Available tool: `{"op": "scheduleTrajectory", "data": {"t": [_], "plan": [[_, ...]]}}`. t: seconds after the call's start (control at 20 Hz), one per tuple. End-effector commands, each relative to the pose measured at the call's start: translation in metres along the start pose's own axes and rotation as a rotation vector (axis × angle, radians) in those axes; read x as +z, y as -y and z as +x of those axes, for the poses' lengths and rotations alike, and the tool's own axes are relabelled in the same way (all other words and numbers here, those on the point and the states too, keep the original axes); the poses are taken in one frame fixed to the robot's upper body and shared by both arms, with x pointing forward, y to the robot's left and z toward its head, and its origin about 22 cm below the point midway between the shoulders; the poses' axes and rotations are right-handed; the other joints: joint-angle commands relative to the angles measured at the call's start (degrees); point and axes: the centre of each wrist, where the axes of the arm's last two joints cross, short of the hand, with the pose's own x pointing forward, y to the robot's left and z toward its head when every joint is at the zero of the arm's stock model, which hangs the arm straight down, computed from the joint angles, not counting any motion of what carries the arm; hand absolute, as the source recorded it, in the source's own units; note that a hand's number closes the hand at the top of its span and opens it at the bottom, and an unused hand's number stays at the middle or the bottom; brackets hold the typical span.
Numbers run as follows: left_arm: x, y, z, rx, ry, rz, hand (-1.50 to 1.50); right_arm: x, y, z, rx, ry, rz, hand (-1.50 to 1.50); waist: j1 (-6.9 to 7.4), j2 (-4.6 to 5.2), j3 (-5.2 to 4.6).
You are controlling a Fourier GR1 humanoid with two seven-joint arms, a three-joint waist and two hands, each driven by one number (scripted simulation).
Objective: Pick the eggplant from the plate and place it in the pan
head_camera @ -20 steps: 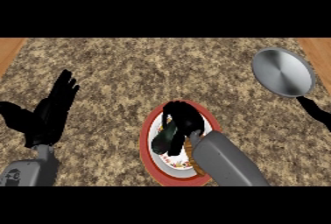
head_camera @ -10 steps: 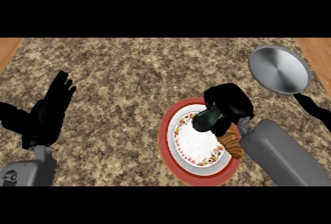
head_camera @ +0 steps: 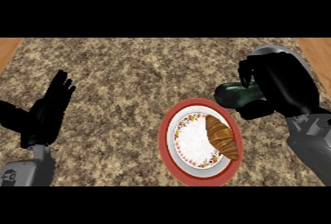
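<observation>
Eggplant [head_camera: 236,95] is off the plate [head_camera: 167,144] now, hanging over the counter [head_camera: 129,78] at about 1 o'clock from the plate, with the right hand [head_camera: 281,87] curled round its far end so it rides along sideways. My guess is it's held up high to clear the red rim on the way over. Pan [head_camera: 275,51] sits at roughly 2 o'clock, mostly hidden under that hand, so I reckon the drop is close. Croissant [head_camera: 222,136] lies on the plate's 3 o'clock side. Left hand [head_camera: 48,111] rests at 9 o'clock, fingers straight and spread, holding nothing.
</observation>
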Motion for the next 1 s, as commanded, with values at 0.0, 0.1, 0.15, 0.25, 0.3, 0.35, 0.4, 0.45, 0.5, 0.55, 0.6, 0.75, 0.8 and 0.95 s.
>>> {"op": "scheduleTrajectory", "data": {"t": [0.0,0.1,0.15,0.25,0.3,0.35,0.4,0.45,0.5,0.55,0.6,0.75,0.8,0.95], "plan": [[-0.008,-0.002,-0.002,-0.016,0.014,0.002,0.0,0.01,0.041,-0.007,-0.004,-0.041,-0.055,1.5,0.7,0.34,0.01],[0.0,0.01,-0.013,-0.015,-0.006,-0.023,0.0,-0.003,0.039,-0.028,-0.047,-0.081,-0.077,1.5,1.1,0.44,0.03],[0.001,-0.002,-0.001,-0.008,0.01,-0.016,0.0,-0.001,0.041,-0.037,-0.078,-0.11,-0.101,1.5,1.13,0.41,0.04],[-0.002,0.01,-0.006,-0.007,0.012,-0.013,0.0,-0.001,0.044,-0.056,-0.065,-0.143,-0.097,1.5,1.04,0.45,0.03],[0.007,0.002,0.006,-0.005,0.013,-0.022,0.0,-0.012,0.044,-0.066,-0.089,-0.174,-0.108,1.5,1.53,0.47,0.04],[-0.004,0.01,0.004,-0.01,0.018,-0.015,0.0,-0.01,0.034,-0.07,-0.09,-0.188,-0.129,1.5,1.27,0.52,0.04],[-0.004,0.015,-0.003,0.018,0.012,-0.018,0.0,-0.012,0.055,-0.083,-0.092,-0.214,-0.144,1.5,1.19,0.52,0.03],[-0.013,0.009,0.002,-0.007,0.023,-0.004,0.0,-0.013,0.032,-0.101,-0.089,-0.223,-0.164,1.5,1.31,0.69,0.05],[-0.003,0.013,0.004,-0.009,0.01,-0.029,0.0,-0.009,0.04,-0.128,-0.098,-0.232,-0.145,1.5,1.51,0.64,0.08],[-0.012,0.005,0.009,-0.02,0.013,-0.019,0.0,-0.02,0.037,-0.12,-0.127,-0.248,-0.15,1.5,1.54,0.63,0.05],[-0.009,0.012,0.01,-0.01,0.026,-0.036,0.0,-0.014,0.017,-0.136,-0.106,-0.253,-0.161,1.5,1.64,0.68,0.07],[-0.02,0.007,-0.001,-0.001,0.019,-0.041,0.0,-0.017,0.025,-0.172,-0.131,-0.262,-0.186,1.5,1.55,0.78,0.05],[0.008,0.003,0.003,-0.012,0.033,-0.065,0.0,-0.03,0.037,-0.183,-0.159,-0.301,-0.197,1.5,3.02,0.8,0.09],[-0.014,0.007,0.003,-0.005,0.034,-0.049,0.0,-0.023,0.001,-0.212,-0.159,-0.303,-0.196,1.5,2.67,1.12,0.11]]}}
